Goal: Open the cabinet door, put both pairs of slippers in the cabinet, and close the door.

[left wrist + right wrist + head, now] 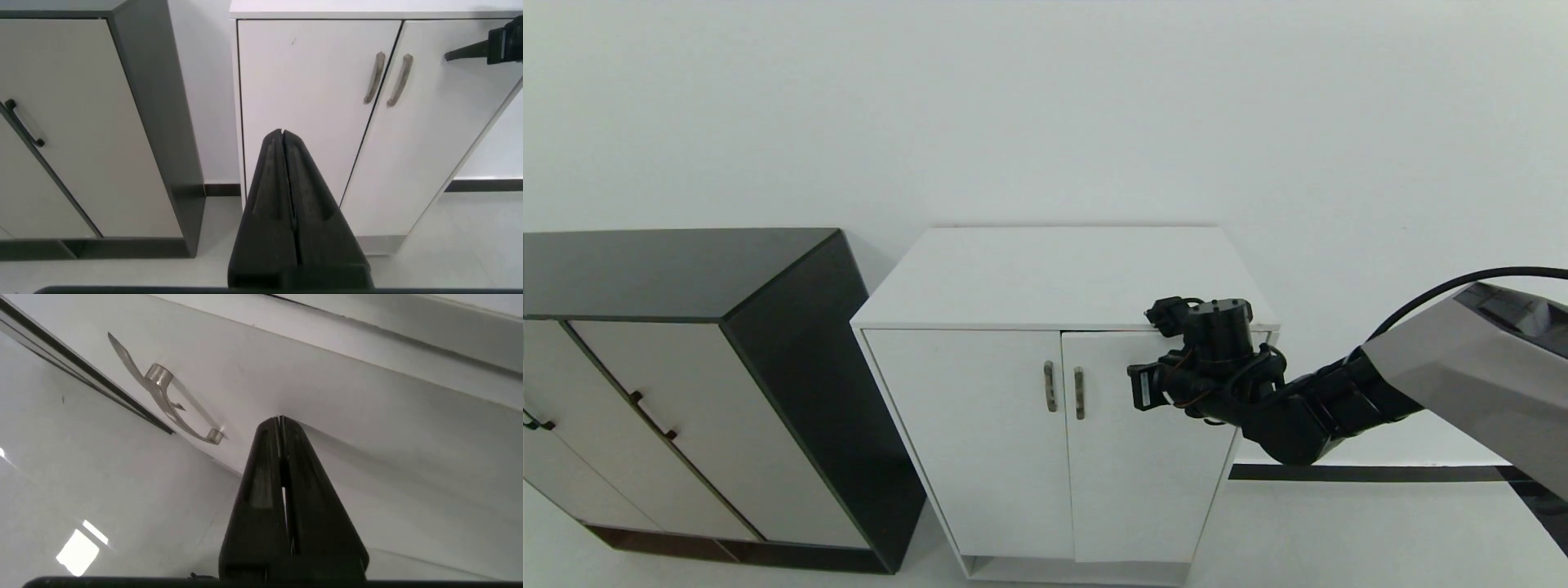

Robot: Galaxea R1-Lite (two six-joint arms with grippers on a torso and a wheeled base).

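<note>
Right gripper: fingers pressed together, nothing held, tip right up at the upper face of the right door. Touching or not, I couldn't tell.
Left gripper: also pinched together and empty, held out nearly level, well back from the white cabinet.
Cabinet: it stood against the wall, with a dark cabinet on my left.
Right door: it looked a crack ajar, with a thin dark gap along its top edge.
Handle: a vertical bar at the door's inner edge, near my right gripper, on its left at about the same height.
Nearer arm: the right, by far.
Next move, my guess: it hinged on that sideways gap to the upright handle.
</note>
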